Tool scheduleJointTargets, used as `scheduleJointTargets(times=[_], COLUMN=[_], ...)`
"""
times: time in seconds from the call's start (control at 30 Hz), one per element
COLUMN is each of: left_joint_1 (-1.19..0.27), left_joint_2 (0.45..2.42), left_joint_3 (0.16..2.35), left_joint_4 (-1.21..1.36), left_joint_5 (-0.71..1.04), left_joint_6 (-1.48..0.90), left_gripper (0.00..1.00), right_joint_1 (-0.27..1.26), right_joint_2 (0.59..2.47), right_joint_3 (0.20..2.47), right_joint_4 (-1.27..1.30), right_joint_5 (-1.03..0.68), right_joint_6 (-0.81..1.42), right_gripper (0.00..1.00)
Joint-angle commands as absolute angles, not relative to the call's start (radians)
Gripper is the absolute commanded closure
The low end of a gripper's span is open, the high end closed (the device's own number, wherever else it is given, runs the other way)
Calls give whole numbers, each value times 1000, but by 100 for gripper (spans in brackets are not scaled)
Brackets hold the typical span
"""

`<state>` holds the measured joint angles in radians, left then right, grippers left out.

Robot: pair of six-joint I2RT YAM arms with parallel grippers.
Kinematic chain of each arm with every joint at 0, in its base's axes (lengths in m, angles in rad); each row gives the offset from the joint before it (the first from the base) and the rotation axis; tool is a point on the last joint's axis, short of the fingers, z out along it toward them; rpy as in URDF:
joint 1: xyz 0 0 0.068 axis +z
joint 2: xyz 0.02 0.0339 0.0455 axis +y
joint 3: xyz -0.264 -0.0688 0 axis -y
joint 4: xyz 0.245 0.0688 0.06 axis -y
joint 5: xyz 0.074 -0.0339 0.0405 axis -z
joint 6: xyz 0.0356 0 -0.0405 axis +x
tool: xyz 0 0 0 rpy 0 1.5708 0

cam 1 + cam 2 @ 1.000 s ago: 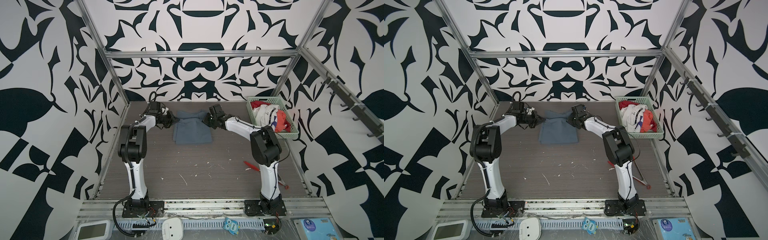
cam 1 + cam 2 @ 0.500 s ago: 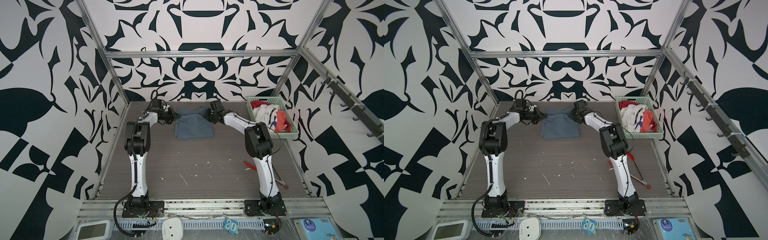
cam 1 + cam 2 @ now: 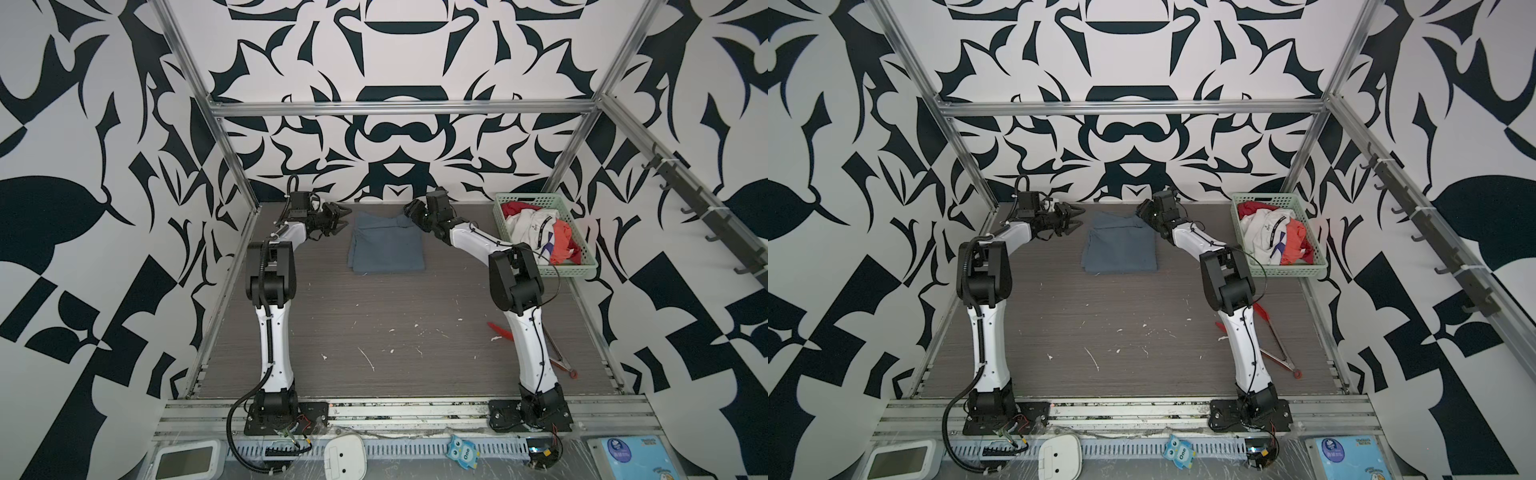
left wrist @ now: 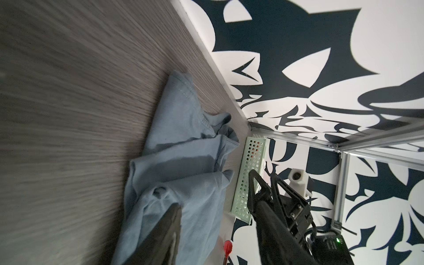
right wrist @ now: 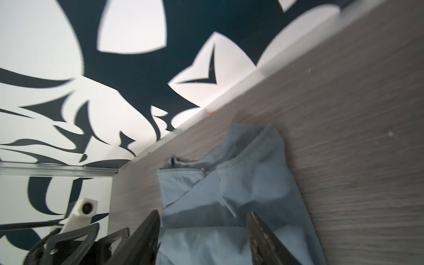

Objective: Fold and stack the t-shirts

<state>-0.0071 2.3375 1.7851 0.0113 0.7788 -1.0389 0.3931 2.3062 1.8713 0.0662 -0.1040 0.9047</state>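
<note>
In both top views, the pale green plastic lattice basket [image 3: 569, 271] is sitting at the far right edge of the grey wood-grain desk [image 3: 374, 324]. It is holding a crumpled white t-shirt with a dark stripe [image 3: 534, 222] and a red-orange t-shirt [image 3: 562, 243] heaped together. The plain slate blue-grey t-shirt [image 3: 1121, 249] is lying folded into a rough rectangle at the far middle of the desk, apart from the basket. Both arms are rising from their bases, bending at the elbow and reaching toward the far wall. The left end effector [image 3: 343, 217] is pointing at the shirt's far left corner, just beside it, with its jaws spread. The right end effector [image 3: 409, 208] is hovering at the far right corner. In the left wrist view, the left end effector [image 4: 213, 195] is gaping and gripping nothing, with the rumpled blue-grey cloth [image 4: 183, 137] and the basket's end wall [image 4: 251, 160] lying beyond it. In the right wrist view, the right end effector [image 5: 204, 220] is likewise standing open and empty, facing the shirt's creased collar end [image 5: 241, 179].
</note>
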Motion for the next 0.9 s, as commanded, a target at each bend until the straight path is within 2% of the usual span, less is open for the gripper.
scheduleJointTargets(times=[0.0, 0.13, 0.4, 0.6, 0.87], left_joint_1=[0, -9, -111, -137, -174], left_joint_2=[2228, 2121, 1912, 1912, 1972], left_joint_3=[1734, 1616, 1300, 1204, 1219], left_joint_4=[-50, -200, -289, -250, -178], left_joint_5=[749, 682, 489, 414, 403], left_joint_6=[-958, -786, -650, -635, -635], left_gripper=[42, 38, 36, 31, 32], right_joint_1=[391, 392, 471, 488, 494], right_joint_2=[2187, 2139, 1974, 1938, 1987], right_joint_3=[1864, 1805, 1444, 1291, 1269], right_joint_4=[20, -150, -149, -87, -8], right_joint_5=[-74, -73, 3, 18, -45], right_joint_6=[802, 715, 635, 632, 653], right_gripper=[35, 35, 34, 32, 34])
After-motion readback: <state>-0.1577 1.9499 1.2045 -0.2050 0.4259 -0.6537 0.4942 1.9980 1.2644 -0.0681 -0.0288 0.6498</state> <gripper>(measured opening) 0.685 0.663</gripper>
